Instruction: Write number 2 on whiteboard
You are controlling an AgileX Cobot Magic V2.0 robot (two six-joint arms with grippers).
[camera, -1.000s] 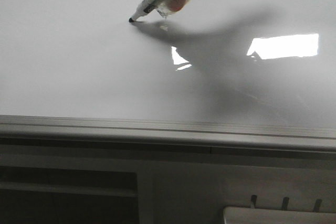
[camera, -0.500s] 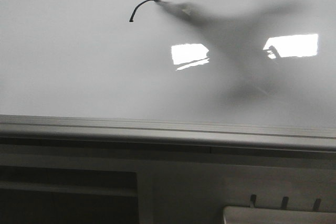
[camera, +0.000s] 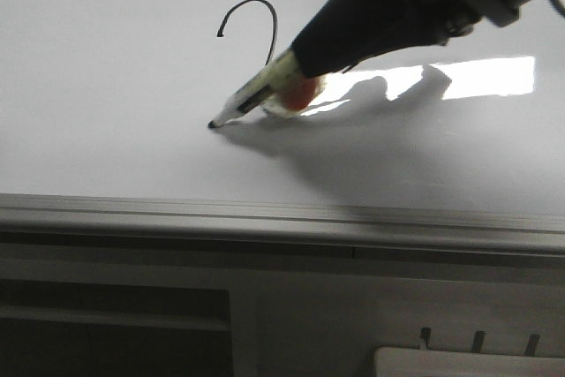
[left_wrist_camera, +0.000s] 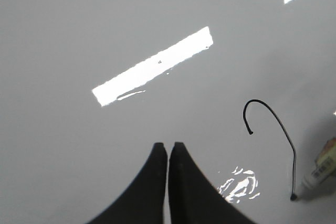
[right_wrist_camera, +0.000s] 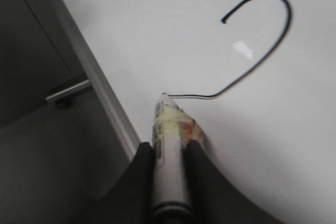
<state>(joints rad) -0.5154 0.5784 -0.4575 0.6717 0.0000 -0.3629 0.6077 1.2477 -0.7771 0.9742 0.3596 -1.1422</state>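
Right hand (right_wrist_camera: 169,153) clamped around marker (right_wrist_camera: 169,129), tip touching whiteboard (camera: 106,59); left hand (left_wrist_camera: 168,153) closed, empty.

In the front view the right gripper (camera: 296,72) and marker (camera: 252,93) hide the lower diagonal of the number 2 (camera: 256,19). The left wrist view cuts the marker (left_wrist_camera: 321,169) at its edge
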